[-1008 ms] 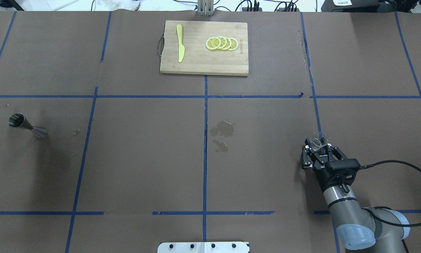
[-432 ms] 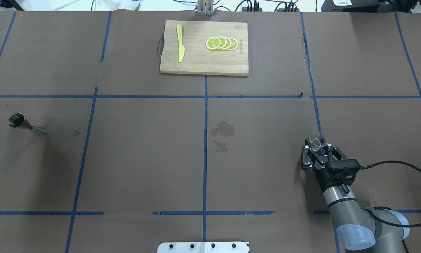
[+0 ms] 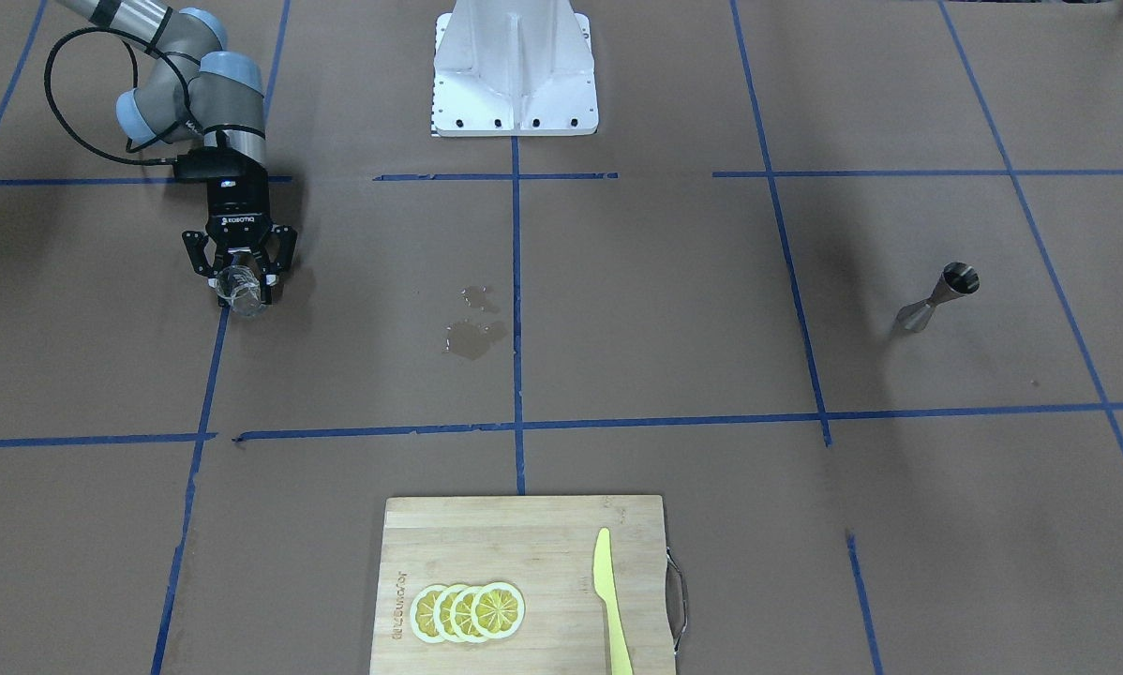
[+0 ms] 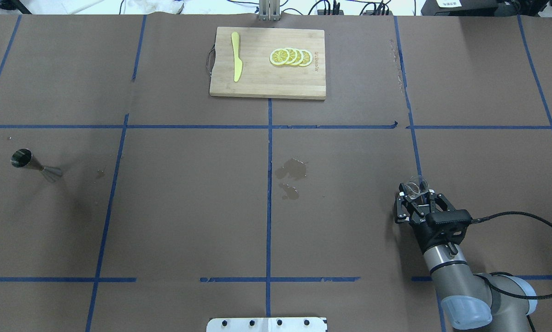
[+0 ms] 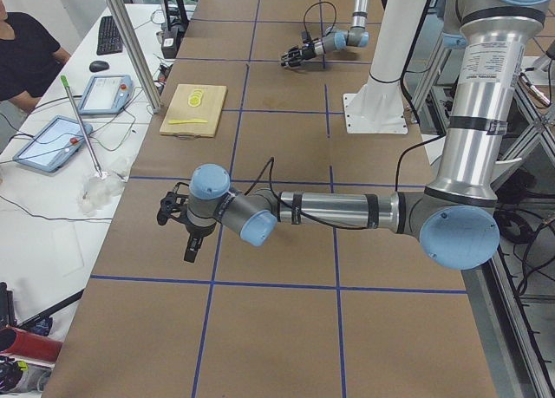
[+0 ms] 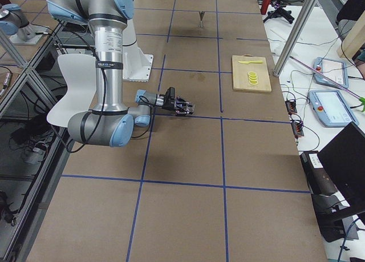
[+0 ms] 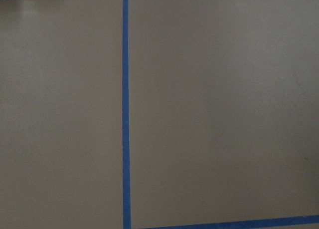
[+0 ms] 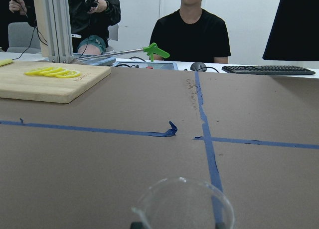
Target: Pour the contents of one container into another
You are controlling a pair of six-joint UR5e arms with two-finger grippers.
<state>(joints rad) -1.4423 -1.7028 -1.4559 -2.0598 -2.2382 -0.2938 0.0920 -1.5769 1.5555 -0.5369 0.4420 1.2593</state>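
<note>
Overhead exterior shows the right end effector (image 4: 416, 193) gripping the beaker (image 4: 416, 186), well apart from the jigger (image 4: 23, 158); the beaker is already set down and the jaws are starting to let go.

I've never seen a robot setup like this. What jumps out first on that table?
Probably the right arm at the near right of the overhead view, its jaws around a small glass beaker. Far across the table at the left edge stands a silver jigger, alone. At the far middle a cutting board holds lemon slices and a yellow knife, with a wet patch mid-table.
</note>
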